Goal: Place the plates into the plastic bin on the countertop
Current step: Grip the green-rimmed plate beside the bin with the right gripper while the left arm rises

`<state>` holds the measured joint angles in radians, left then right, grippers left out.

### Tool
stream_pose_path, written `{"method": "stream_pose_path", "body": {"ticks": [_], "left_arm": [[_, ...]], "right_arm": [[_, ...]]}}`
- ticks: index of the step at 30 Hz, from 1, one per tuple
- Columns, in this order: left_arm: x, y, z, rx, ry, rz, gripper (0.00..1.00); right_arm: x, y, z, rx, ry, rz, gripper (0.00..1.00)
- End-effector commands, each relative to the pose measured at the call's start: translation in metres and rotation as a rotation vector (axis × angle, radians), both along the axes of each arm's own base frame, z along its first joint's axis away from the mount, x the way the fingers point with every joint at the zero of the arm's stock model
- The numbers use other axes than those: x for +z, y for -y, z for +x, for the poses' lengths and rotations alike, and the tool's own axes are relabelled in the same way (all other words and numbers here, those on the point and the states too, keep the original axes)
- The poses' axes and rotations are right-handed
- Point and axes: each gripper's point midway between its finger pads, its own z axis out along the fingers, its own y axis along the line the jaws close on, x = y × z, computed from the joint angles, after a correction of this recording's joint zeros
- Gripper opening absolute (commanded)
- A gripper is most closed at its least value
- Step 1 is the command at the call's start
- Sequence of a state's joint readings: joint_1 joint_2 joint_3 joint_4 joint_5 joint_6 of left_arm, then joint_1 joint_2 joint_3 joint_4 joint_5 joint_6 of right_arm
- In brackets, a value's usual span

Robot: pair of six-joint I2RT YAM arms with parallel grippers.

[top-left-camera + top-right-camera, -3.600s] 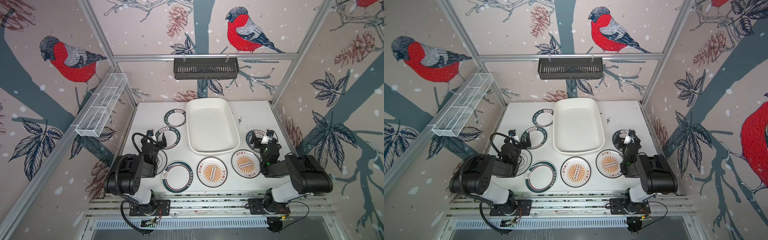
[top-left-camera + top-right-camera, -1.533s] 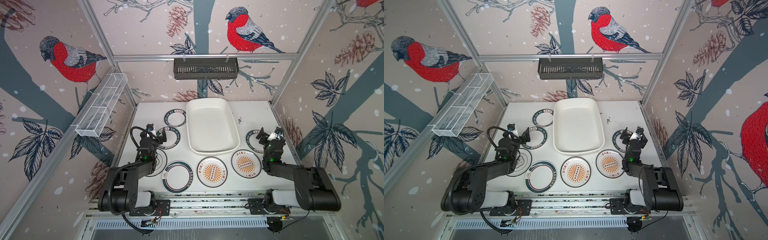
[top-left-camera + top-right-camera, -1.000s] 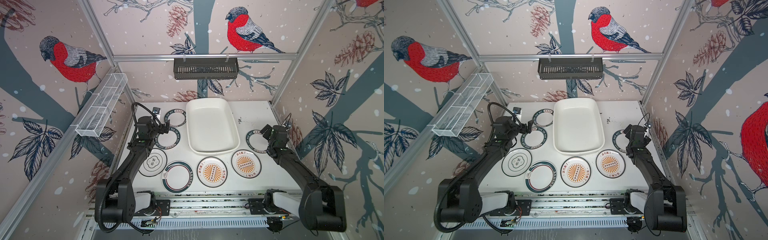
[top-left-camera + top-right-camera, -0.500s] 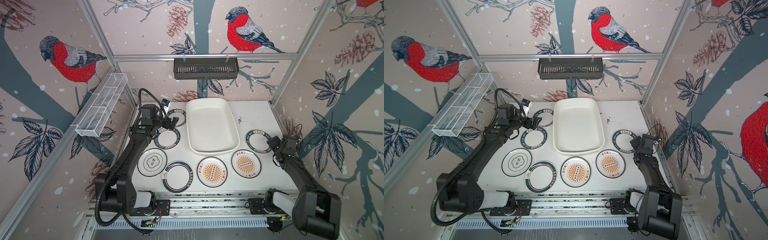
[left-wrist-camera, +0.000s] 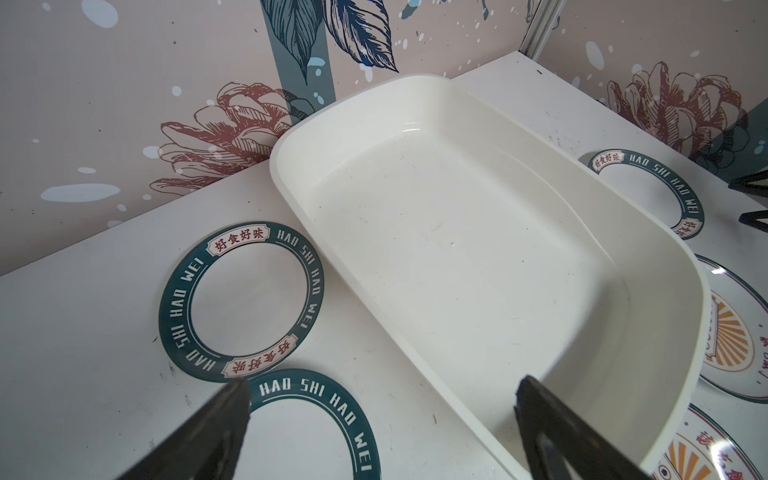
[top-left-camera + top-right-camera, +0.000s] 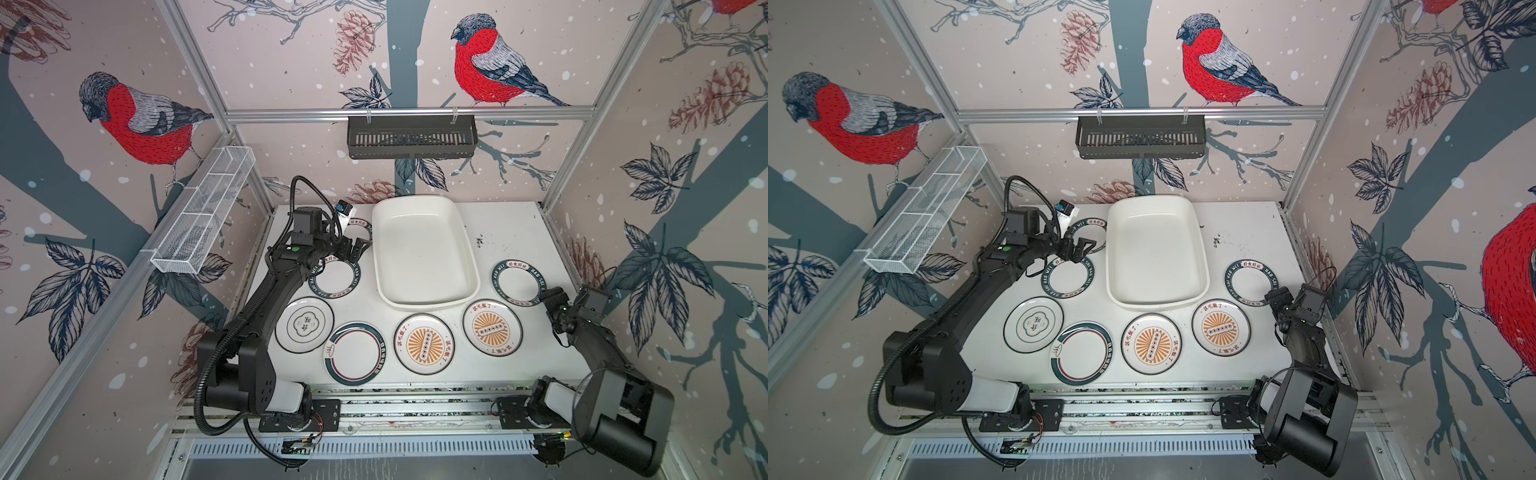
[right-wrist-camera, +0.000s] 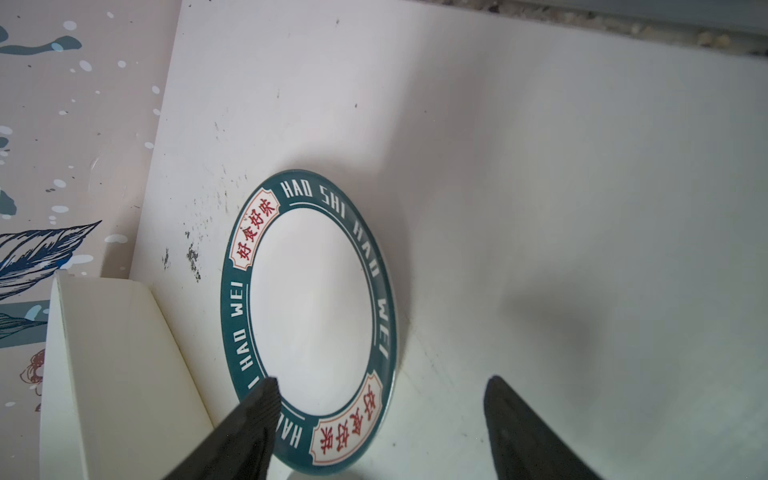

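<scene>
Plastic bin (image 6: 428, 306) sits empty. The left claw (image 5: 382, 388) hovers spread wide beside it. The right claw (image 7: 380, 386) gapes astride a lettered plate (image 7: 311, 307)'s edge.

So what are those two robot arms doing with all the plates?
They are meant to put plates into the white plastic bin, which has nothing in it yet. All seven plates lie flat on the countertop. The left gripper hovers, fingers open, over the teal-rimmed plates left of the bin. The right gripper, also open, is at the teal-rimmed plate on the right. Neither holds anything.
</scene>
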<state>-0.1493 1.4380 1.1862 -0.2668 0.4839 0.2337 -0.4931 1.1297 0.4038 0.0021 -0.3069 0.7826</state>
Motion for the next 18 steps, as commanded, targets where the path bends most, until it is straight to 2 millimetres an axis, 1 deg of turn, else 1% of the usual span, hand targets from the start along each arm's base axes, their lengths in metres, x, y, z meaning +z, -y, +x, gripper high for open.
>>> {"method": "stream_pose_path", "body": {"ticks": [1,7,11,13,14,18], "left_arm": [[0.004,0.008,-0.001,-0.038,-0.004,-0.03,0.99],[0.001,0.01,0.003,-0.043,-0.007,-0.035,0.99],[0.0,0.01,0.005,-0.037,-0.011,-0.038,0.99],[-0.002,0.01,0.004,-0.038,-0.014,-0.039,0.98],[-0.002,0.011,0.003,-0.039,-0.014,-0.04,0.98],[-0.002,0.01,0.003,-0.033,-0.007,-0.037,0.98]], "right_arm": [[0.0,-0.008,0.002,0.032,0.04,0.053,0.76],[-0.008,-0.009,0.004,0.054,0.054,0.102,0.65],[-0.014,-0.011,0.004,0.062,0.071,0.15,0.62],[-0.013,-0.012,0.007,0.072,0.092,0.159,0.59],[-0.018,-0.013,0.006,0.075,0.081,0.178,0.58],[-0.022,-0.013,0.009,0.08,0.095,0.198,0.56]]}}
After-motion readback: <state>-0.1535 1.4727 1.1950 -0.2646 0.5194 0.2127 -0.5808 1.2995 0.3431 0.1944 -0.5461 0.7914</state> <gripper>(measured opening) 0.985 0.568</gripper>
